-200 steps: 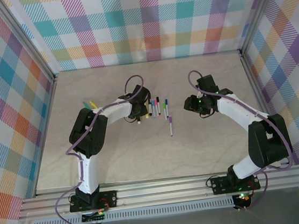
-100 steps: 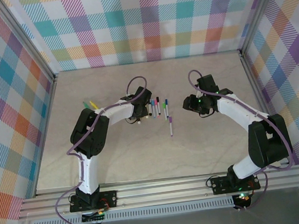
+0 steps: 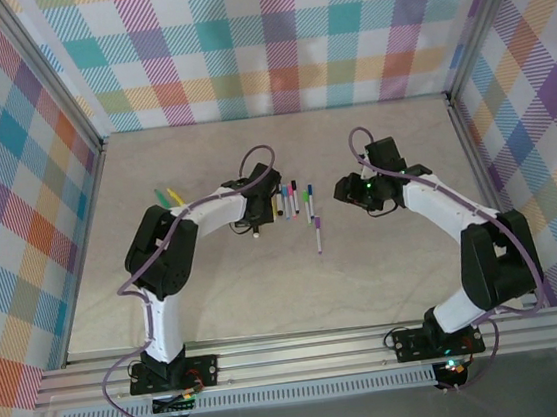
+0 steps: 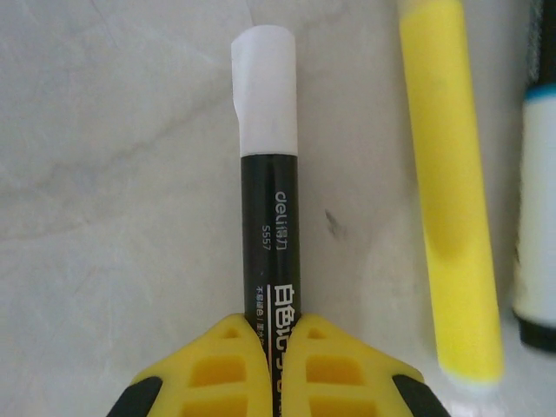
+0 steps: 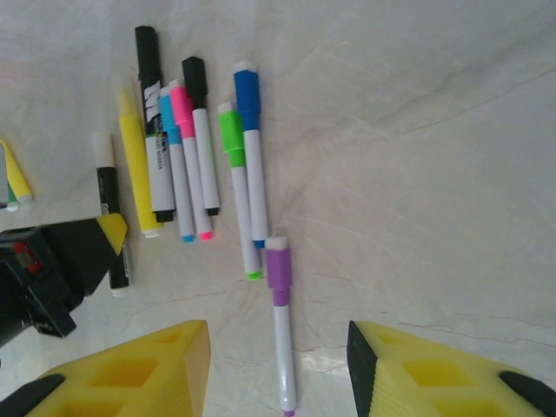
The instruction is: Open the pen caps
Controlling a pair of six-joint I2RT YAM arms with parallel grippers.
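My left gripper (image 4: 272, 326) is shut on a black pen (image 4: 269, 226) that lies on the table, its white cap (image 4: 263, 87) pointing away from the fingers. From above, this gripper (image 3: 256, 214) sits at the left end of the row of pens (image 3: 293, 199). My right gripper (image 5: 276, 330) is open and hovers over a white pen with a purple cap (image 5: 278, 269), which lies apart from the row and between the fingers. In the right wrist view the row shows blue (image 5: 247, 91), green (image 5: 231, 130), pink (image 5: 181, 104) and black (image 5: 193, 76) caps, all still on.
A yellow highlighter (image 4: 452, 191) lies just right of the held black pen, with a white pen (image 4: 539, 217) beyond it. Two more highlighters, green and yellow (image 3: 167, 195), lie far left on the table. Checked walls (image 3: 259, 40) enclose the table.
My left gripper has closed on the black pen at the row's left end. The right gripper has shifted slightly left and stayed open.
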